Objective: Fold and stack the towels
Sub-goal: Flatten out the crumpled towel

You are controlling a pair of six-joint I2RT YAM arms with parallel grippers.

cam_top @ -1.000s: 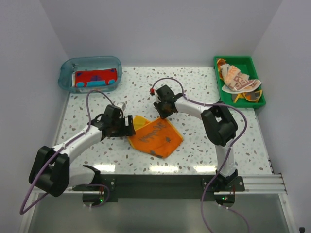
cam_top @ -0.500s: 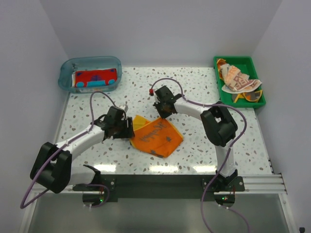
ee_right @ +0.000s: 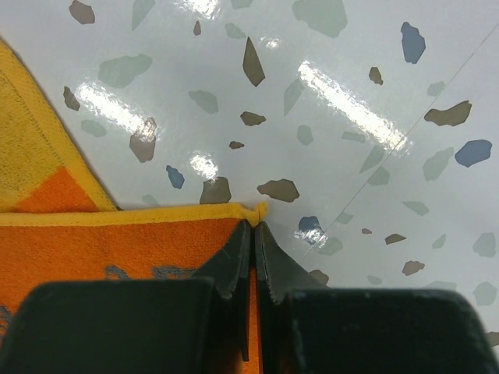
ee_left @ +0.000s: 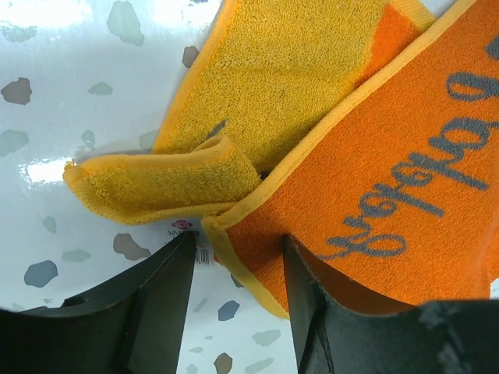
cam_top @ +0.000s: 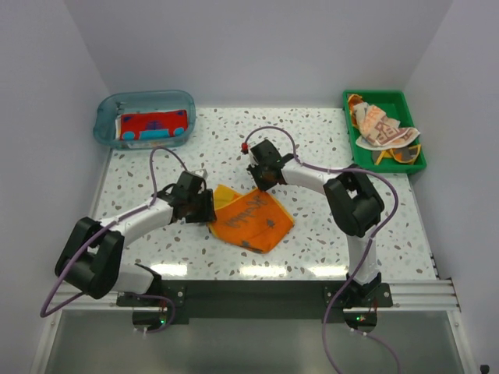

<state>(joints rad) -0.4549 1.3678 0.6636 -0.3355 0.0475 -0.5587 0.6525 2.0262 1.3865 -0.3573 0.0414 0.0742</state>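
An orange towel with a yellow trim and grey lettering lies loosely folded mid-table, its yellow underside showing at the left. My right gripper is shut on the towel's far corner, pinching the trim at table level. At the towel's left corner, my left gripper is low on the table and open. The trimmed corner lies between its jaws, with the right finger resting against the cloth. A red and teal towel lies folded in the tub. Peach-patterned towels are heaped in the tray.
The clear blue tub stands at the back left and the green tray at the back right. Purple cables loop over both arms. A small white label sticks out under the towel's left corner. White walls close in three sides.
My left gripper lowered at the towel's left corner and its jaws narrowed. My right gripper closed on the far corner.
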